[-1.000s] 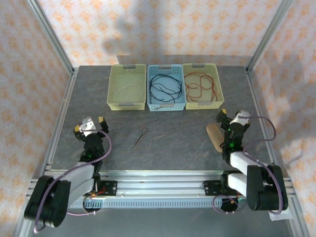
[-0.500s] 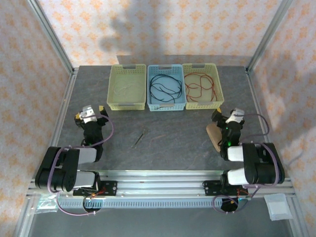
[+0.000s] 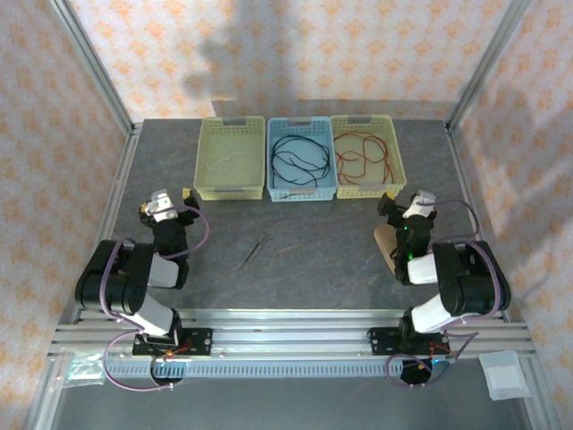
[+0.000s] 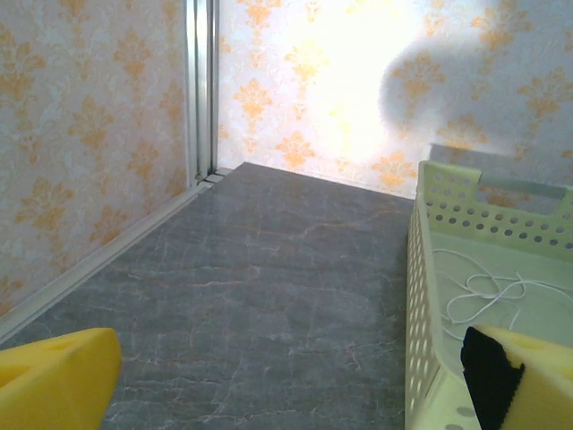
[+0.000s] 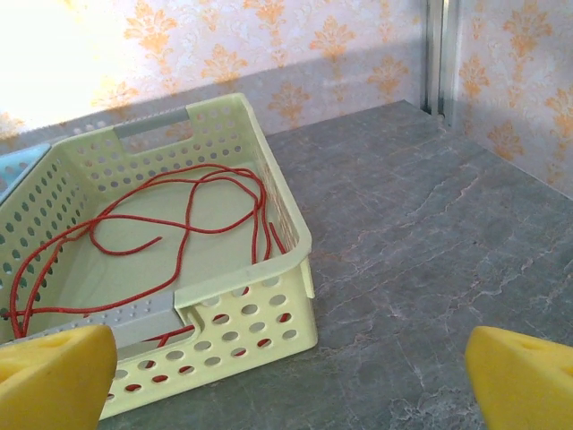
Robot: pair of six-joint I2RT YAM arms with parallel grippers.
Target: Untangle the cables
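Note:
The cables lie apart in three baskets at the far middle of the table. A white cable (image 3: 226, 161) (image 4: 483, 291) is in the left yellow basket (image 3: 202, 161) (image 4: 416, 269). A black cable (image 3: 300, 157) is in the blue basket (image 3: 302, 193). A red cable (image 3: 365, 154) (image 5: 179, 224) is in the right yellow basket (image 3: 397, 157) (image 5: 286, 233). My left gripper (image 3: 165, 203) (image 4: 286, 385) hangs open over bare table, just left of the white cable's basket. My right gripper (image 3: 407, 200) (image 5: 286, 381) is open too, at the near right corner of the red cable's basket. Neither holds anything.
A tan oblong object (image 3: 389, 246) lies on the table beside my right arm. A thin dark stick (image 3: 254, 249) rests near the table's middle front. Patterned walls and metal frame posts (image 4: 201, 90) (image 5: 436, 54) close in the sides and back.
Both arms have moved forward over the table. The grippers have shifted a little toward the baskets and stay open.

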